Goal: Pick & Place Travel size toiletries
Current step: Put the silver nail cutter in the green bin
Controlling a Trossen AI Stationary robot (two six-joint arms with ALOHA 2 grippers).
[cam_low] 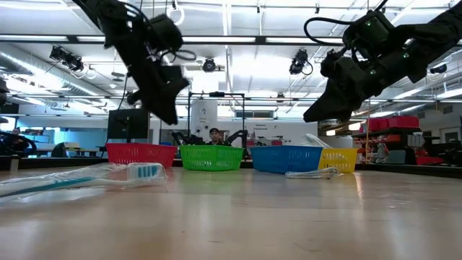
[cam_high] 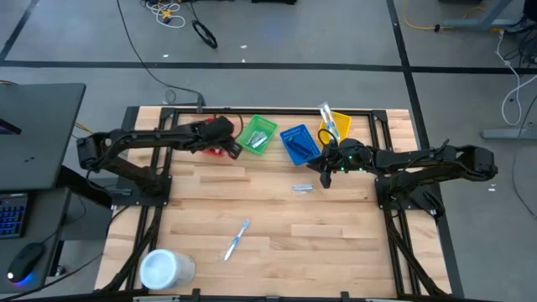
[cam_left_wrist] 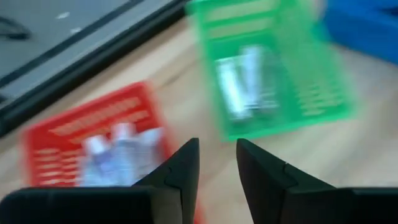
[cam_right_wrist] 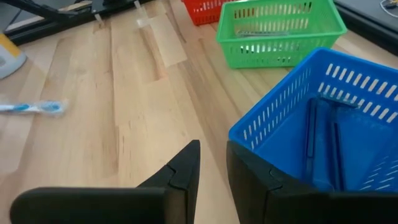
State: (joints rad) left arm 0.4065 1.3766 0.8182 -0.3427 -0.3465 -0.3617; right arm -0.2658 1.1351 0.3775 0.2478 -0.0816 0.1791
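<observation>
Four baskets stand in a row at the table's far side: red point(cam_left_wrist: 93, 134) with small bottles or tubes, green point(cam_high: 258, 134) with white tubes point(cam_left_wrist: 242, 84), blue point(cam_high: 298, 143) with dark blue razors point(cam_right_wrist: 323, 143), yellow point(cam_high: 338, 126). My left gripper point(cam_left_wrist: 217, 158) hovers open above the red basket's edge, nothing between its fingers. My right gripper point(cam_right_wrist: 213, 158) hangs just off the blue basket's near corner, its fingers a little apart and empty. A wrapped toothbrush point(cam_high: 237, 239) lies flat mid-table. A small wrapped item point(cam_high: 302, 187) lies near the blue basket.
A big white round tub point(cam_high: 164, 268) stands at the near left corner. A white item sticks up from the yellow basket point(cam_high: 327, 116). Bare wood lies between the baskets and the toothbrush point(cam_right_wrist: 34, 107). A person shows in the room far behind the table.
</observation>
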